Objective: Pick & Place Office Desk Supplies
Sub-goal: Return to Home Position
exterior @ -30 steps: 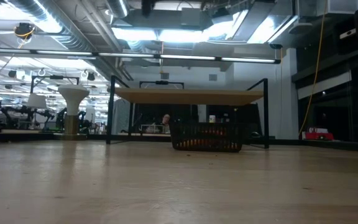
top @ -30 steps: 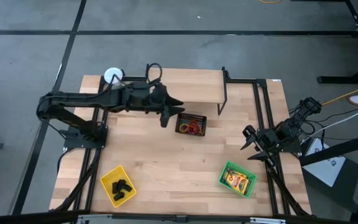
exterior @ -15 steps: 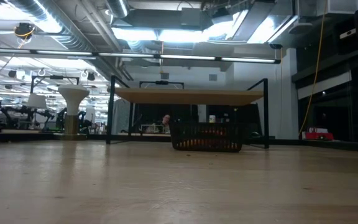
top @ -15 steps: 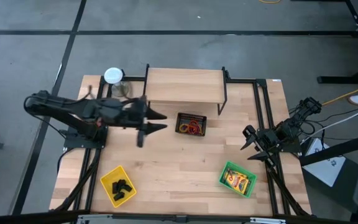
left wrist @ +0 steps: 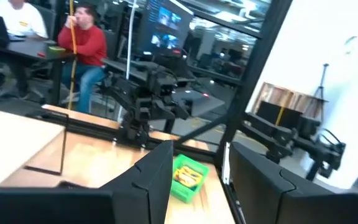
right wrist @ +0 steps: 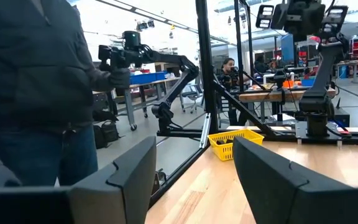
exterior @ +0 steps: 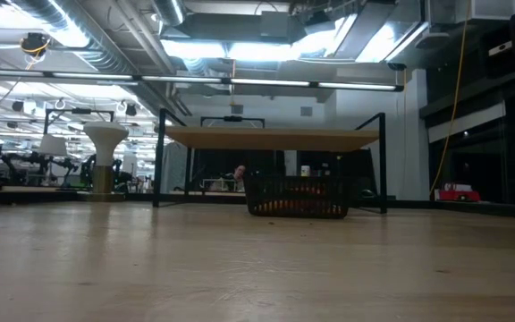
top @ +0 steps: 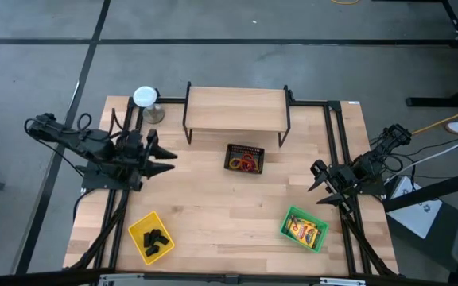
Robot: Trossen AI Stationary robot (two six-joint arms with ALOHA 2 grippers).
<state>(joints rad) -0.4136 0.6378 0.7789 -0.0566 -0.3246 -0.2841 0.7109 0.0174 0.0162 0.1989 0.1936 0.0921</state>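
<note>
My left gripper (top: pixel 165 161) hangs at nine o'clock over the wooden table (top: pixel 213 199), jaws spread, empty; my right gripper (top: pixel 318 183) at three, likewise. Thin rings (top: pixel 245 163) lie in the black mesh basket (top: pixel 259 150) near centre. Yellow packs (top: pixel 305 231), print too small to read, fill the green tray (top: pixel 285 226) at five; black clips (top: pixel 157 237) sit in the yellow tray (top: pixel 141 226) at seven.

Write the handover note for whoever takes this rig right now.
Left gripper open and empty, arm folded at the left edge of the table. Right gripper open and empty, at the right edge.
Rings lie in the basket, clips in the yellow tray, crayon packs in the green tray.
Done: nothing loose shows on the table.
Left: nothing visible to sort; both arms look close to home.
</note>
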